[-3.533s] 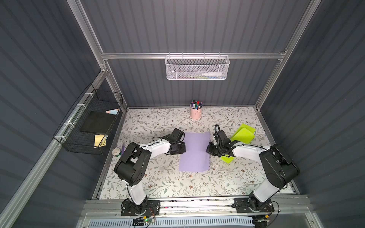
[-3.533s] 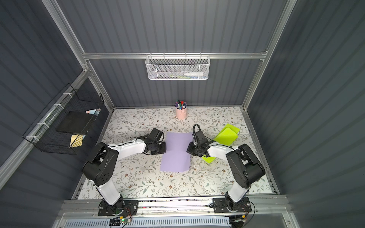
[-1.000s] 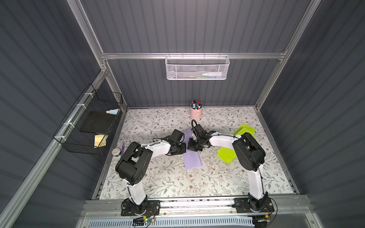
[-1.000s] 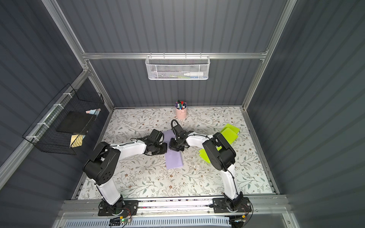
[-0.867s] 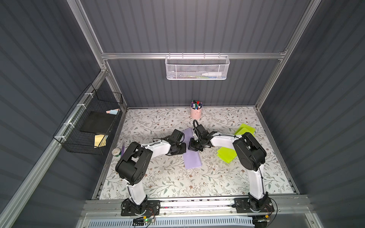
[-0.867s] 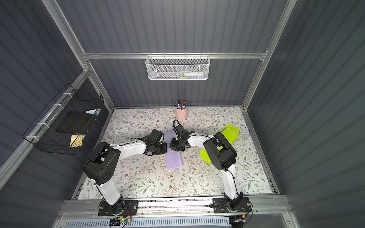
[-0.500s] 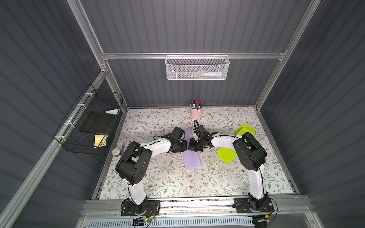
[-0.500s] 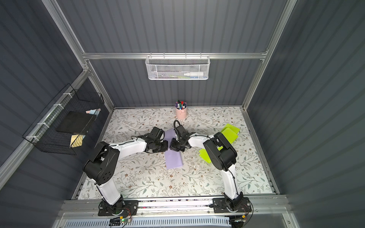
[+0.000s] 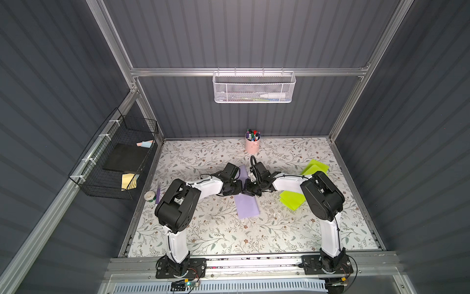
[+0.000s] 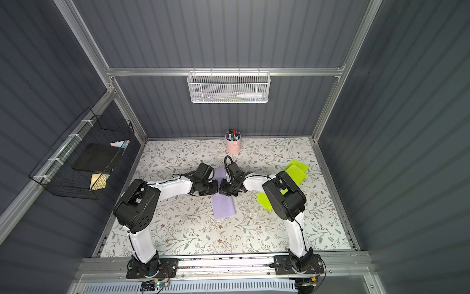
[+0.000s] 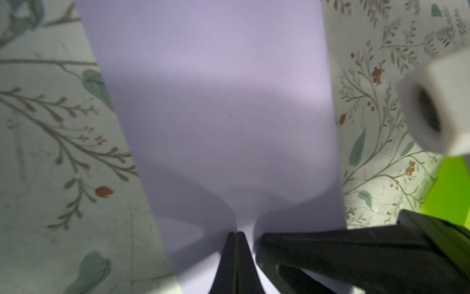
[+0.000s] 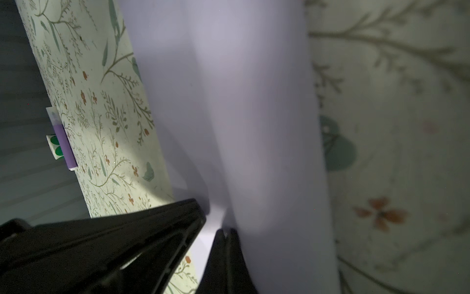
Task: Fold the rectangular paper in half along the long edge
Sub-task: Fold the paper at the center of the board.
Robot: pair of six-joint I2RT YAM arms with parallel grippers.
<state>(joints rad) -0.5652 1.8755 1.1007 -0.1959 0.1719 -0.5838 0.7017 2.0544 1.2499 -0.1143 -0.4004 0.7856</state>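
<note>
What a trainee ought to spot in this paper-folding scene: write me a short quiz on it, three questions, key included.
1. True or false: the purple paper lies spread out in a single flat layer.
2. Which stands at the back of the table? A. a stapler. B. a pink cup of markers. C. a bowl.
3. Fill in: the left fingers and the right fingers, meeting over the paper, are both ___.

Key: 1 false, one half is folded over the other. 2 B. 3 shut.
</note>
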